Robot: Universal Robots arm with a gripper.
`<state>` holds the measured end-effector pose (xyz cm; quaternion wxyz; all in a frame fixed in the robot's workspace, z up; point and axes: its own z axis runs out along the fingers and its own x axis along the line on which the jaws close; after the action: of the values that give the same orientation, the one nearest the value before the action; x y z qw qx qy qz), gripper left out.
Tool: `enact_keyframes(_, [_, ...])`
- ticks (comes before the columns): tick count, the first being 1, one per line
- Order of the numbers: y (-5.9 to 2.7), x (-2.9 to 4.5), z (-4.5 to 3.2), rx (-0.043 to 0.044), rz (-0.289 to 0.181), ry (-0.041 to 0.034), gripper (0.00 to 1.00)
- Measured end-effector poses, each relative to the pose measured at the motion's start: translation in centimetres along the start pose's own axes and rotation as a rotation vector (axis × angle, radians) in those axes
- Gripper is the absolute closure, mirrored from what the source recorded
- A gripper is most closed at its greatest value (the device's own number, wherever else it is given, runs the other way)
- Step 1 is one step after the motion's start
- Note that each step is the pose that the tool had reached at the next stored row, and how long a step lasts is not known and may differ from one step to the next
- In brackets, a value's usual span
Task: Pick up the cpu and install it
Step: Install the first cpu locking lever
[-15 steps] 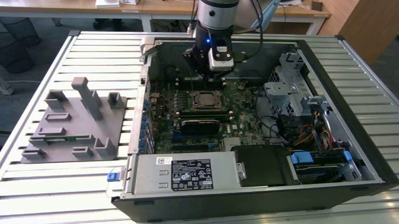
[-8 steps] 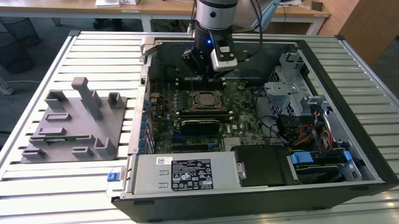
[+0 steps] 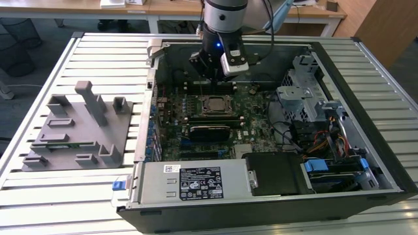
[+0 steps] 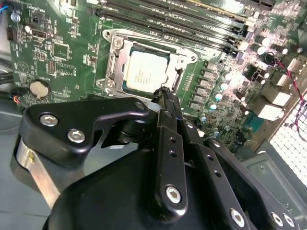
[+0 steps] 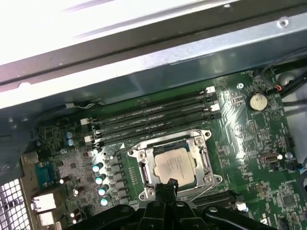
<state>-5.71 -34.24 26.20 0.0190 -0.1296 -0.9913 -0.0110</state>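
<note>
You see the small square silver-grey cpu (image 4: 145, 71) already lying in the metal socket frame (image 5: 199, 141) on the green motherboard (image 3: 251, 122). Your black hand (image 4: 164, 98) hangs just above it, narrow and holding nothing. Check that the chip lies flat before you press anything.

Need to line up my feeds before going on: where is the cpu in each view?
Exterior view: the cpu lies in its socket mid-motherboard, just below the claw.
First wrist view: cpu in the socket, right by the claw tips.
Second wrist view: cpu in the socket, beyond the claw tips.
Shared landmark: the metal socket frame.
</note>
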Motion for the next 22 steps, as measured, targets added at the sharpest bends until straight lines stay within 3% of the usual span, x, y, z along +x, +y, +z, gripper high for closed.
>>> enact_keyframes(8, [-0.03,0.1,0.25,-0.0062,-0.018,-0.0173,0.89])
enact_keyframes(19, [-0.04,0.1,0.4,-0.0002,-0.208,-0.0136,0.89])
enact_keyframes(22, [-0.1,0.32,0.5,0.0003,-0.228,-0.0133,0.89])
